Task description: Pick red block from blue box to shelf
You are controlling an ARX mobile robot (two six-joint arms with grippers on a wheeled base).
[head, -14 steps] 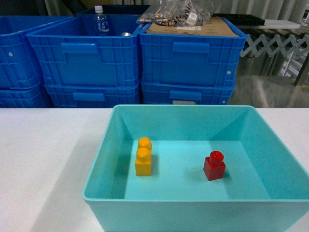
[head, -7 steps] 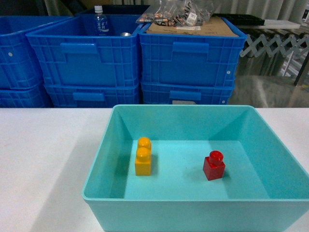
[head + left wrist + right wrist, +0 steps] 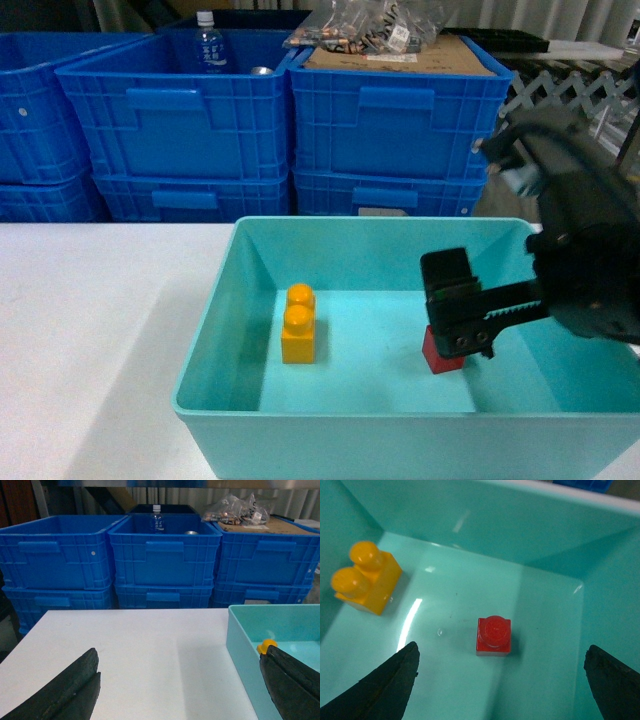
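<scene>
Your right claw point(image 3: 502, 687) hangs inside the blue box point(image 3: 330, 415), spread wide, with nothing between its fingers. In the right wrist view its 2 dark fingertips point(image 3: 390, 680) sit at the lower corners of the picture, and the red block point(image 3: 493, 636) lies between them and a little ahead, touching neither. The block stands upright on the box floor, stud up, in the right half of the box and apart from every wall.

From the head view the right arm comes in from the right edge and reaches down over the box rim. Its black claw body covers the upper part of the red block point(image 3: 440, 356), so you see only the lower red corner there.

An orange-yellow brick point(image 3: 298, 327) with 2 studs stands upright on the box floor well to the left of the red block, near the left wall.

Your left claw point(image 3: 180, 690) is also wide open and empty. It hovers above the white counter point(image 3: 135, 650), left of the box, with 1 finger point(image 3: 65, 690) low at the left and the other low at the right, in front of the box's left wall.

Behind the counter stand stacked dark blue crates point(image 3: 180, 120). A bottle point(image 3: 207, 45) stands in 1 of them, and clear bags point(image 3: 375, 25) lie on cardboard on top of another.
</scene>
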